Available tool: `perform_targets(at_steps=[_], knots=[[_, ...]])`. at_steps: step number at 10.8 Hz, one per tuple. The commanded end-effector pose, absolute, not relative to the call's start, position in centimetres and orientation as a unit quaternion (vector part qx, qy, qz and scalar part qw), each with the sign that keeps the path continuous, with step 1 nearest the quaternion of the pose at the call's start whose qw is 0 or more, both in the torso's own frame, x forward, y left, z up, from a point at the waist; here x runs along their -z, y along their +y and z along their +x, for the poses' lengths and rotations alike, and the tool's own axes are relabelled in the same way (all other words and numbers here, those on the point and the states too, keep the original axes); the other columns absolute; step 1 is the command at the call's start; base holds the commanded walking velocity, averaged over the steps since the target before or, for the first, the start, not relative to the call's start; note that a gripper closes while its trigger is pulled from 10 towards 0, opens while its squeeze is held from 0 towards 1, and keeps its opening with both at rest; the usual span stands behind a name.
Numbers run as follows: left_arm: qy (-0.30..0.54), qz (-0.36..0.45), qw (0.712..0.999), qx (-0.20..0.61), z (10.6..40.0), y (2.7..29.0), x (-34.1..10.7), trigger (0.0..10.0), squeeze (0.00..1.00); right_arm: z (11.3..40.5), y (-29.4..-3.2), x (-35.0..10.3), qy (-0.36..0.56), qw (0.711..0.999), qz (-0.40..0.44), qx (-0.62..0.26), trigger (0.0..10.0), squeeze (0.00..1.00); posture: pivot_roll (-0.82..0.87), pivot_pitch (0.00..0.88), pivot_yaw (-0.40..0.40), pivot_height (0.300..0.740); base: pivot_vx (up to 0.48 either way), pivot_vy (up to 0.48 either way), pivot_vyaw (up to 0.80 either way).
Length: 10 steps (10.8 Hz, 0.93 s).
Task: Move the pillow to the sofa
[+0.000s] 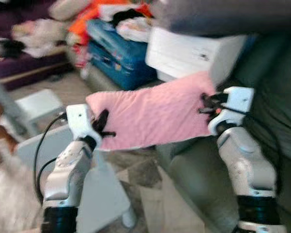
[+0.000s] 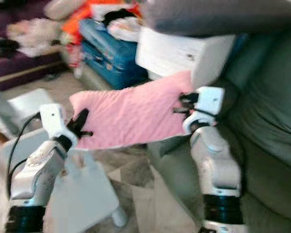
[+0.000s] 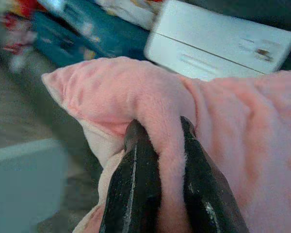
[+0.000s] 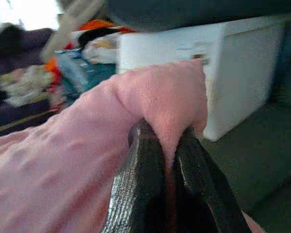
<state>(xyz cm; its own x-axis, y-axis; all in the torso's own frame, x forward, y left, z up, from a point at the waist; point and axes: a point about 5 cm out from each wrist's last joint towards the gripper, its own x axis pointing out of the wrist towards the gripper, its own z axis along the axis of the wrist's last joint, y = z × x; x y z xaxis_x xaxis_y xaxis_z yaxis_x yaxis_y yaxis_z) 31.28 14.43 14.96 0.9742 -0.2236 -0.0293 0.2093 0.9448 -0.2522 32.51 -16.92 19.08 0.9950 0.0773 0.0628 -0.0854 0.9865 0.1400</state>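
Observation:
A flat pink pillow point(image 1: 153, 114) hangs in the air between my two arms, stretched level in front of me. My left gripper point(image 1: 103, 127) is shut on its left edge, and the left wrist view shows pink fabric point(image 3: 165, 160) pinched between the black fingers point(image 3: 136, 184). My right gripper point(image 1: 207, 104) is shut on the pillow's right corner point(image 4: 177, 97), with the fold squeezed between its fingers point(image 4: 140, 179). The dark green sofa point(image 1: 271, 97) lies to my right, its seat point(image 4: 252, 150) just past the right gripper.
A white box point(image 1: 194, 51) sits at the sofa's far end, under a dark cushion point(image 1: 223, 14). A blue suitcase point(image 1: 116, 53) and piled clothes point(image 1: 102, 14) stand behind. A pale low stool point(image 1: 99, 189) is below my left arm. The floor is patterned.

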Motion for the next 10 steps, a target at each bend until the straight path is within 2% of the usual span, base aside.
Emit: perform_targets(at_steps=[1, 5, 7, 10], knots=[[0.02, -0.121, 0.986, 0.114, 31.28, 14.63, -15.54, 10.0, 0.0, 32.42, -16.49, -19.97, -0.046, 0.995, 0.072, -0.048, 10.0, 0.0, -0.1, 0.049, 0.012, 0.74, 0.0, 0.0, -0.77], [0.021, -0.119, 0.986, 0.117, 31.06, 14.78, -15.52, 10.0, 0.0, 32.16, -16.23, -19.76, -0.045, 0.995, 0.074, -0.052, 10.0, 0.0, -0.1, 0.062, 0.014, 0.74, 0.0, 0.0, -0.78], [0.025, -0.127, 0.984, 0.123, 30.84, 14.51, -15.42, 10.0, 0.0, 32.09, -16.15, -19.87, -0.048, 0.995, 0.074, -0.053, 10.0, 0.0, -0.1, 0.071, 0.012, 0.74, 0.0, 0.0, 0.0], [0.016, -0.119, 0.984, 0.132, 30.45, 14.36, -15.43, 10.0, 0.0, 32.18, -16.11, -19.85, -0.047, 0.995, 0.071, -0.057, 10.0, 0.0, -0.09, 0.081, 0.007, 0.74, 0.362, 0.0, 0.0]])
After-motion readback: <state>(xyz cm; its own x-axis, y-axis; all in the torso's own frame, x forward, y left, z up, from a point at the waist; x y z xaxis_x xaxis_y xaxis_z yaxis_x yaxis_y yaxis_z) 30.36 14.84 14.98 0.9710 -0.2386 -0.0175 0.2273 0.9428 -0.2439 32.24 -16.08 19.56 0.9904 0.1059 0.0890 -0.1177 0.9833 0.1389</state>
